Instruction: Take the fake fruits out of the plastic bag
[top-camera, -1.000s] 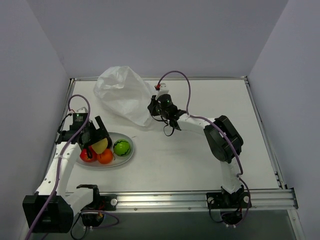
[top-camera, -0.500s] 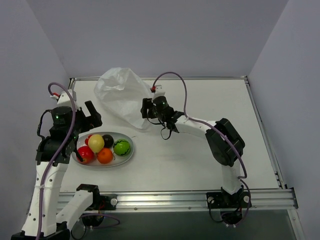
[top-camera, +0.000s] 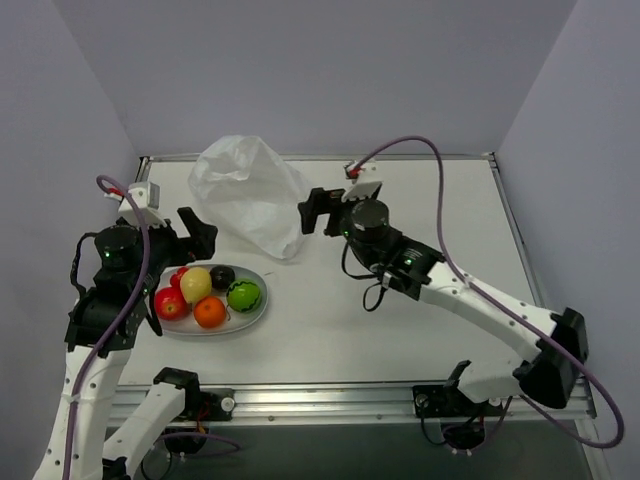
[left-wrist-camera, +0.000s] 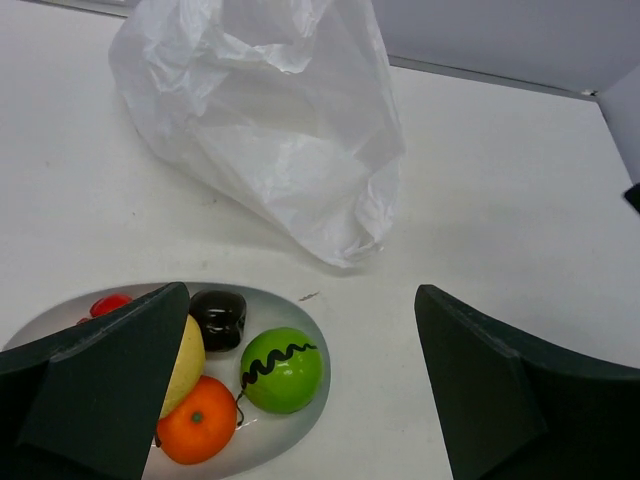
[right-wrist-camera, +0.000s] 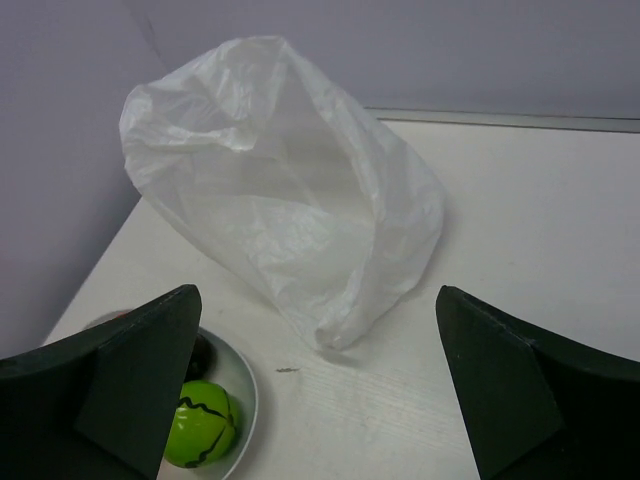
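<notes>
Both arms have lifted; the right gripper has let go of the bag, jaws spread. The left gripper is spread too. The crinkly bag slumps by the table's far edge. Glossy round fruits fill the smooth oval plate nearby.

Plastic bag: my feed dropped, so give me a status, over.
Left gripper open near plate. Right gripper open, facing plastic bag, not touching. Six fake fruits on plate; bag lies limp. Nothing in the way.
</notes>
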